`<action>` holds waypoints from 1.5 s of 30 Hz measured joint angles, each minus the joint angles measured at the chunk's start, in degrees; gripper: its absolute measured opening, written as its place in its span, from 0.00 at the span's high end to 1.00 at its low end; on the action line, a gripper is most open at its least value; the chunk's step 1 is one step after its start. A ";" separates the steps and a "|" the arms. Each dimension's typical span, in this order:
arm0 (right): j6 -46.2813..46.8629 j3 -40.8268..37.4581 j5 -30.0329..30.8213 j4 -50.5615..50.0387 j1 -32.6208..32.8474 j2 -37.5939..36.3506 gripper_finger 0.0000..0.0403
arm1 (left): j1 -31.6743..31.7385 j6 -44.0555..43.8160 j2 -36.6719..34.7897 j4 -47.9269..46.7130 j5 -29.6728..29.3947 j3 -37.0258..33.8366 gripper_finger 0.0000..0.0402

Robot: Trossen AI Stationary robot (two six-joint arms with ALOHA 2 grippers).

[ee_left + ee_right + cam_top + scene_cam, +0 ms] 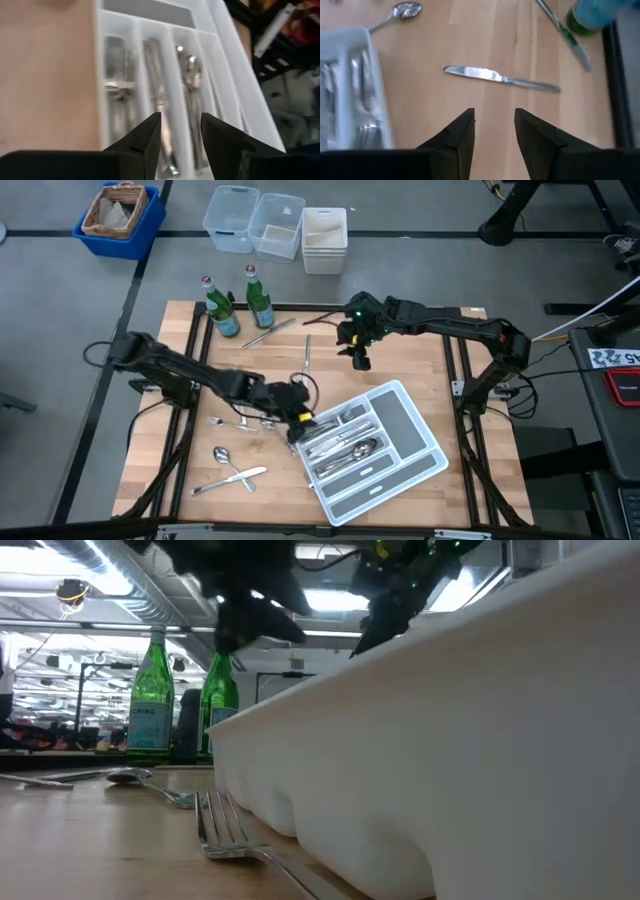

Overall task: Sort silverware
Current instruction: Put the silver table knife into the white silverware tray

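Silverware (345, 442) is split between the white tray (420, 442) and the tabletop (400, 370). The left gripper (300, 420) hovers over the tray's left end, its fingers (145, 140) spread with nothing between them. Seen from the left wrist, they hang above the long compartments, where forks (117, 85), a middle row of blurred pieces and spoons (191, 75) lie sorted side by side. Just left of that gripper, several pieces (235, 422) lie loose on the wood; nearer the front edge a spoon (222, 454) and a knife (232, 478) rest close together.

The right gripper (358, 352) hangs over the middle of the tabletop, behind the tray and well apart from it, its fingers (457, 132) spread and empty. Beneath it, in its wrist view, lies a knife (500, 78), not touched. A second knife (565, 34) lies aslant near the green bottles (240, 305), which stand upright at the back left of the tabletop.

From the low view, a fork (225, 830) lies on the wood right against the tray wall (450, 760). Beyond the tabletop, clear bins (275, 225) and a blue bin (120, 220) sit on the floor.
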 joint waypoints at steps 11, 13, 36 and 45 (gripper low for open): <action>-23.53 0.00 3.24 13.04 5.02 6.83 0.65 | -0.09 0.39 -12.16 -20.90 -11.71 0.00 0.68; -25.03 0.00 4.00 16.48 5.75 8.45 0.65 | -0.13 0.46 -13.23 -22.23 -13.33 0.00 0.68; 51.71 0.02 15.90 27.09 6.32 16.91 0.65 | 3.24 -7.56 -14.04 -26.52 -16.77 0.00 0.68; 84.27 0.02 18.24 27.07 6.38 21.55 0.65 | 8.20 -4.89 -14.04 -36.82 -14.64 0.00 0.68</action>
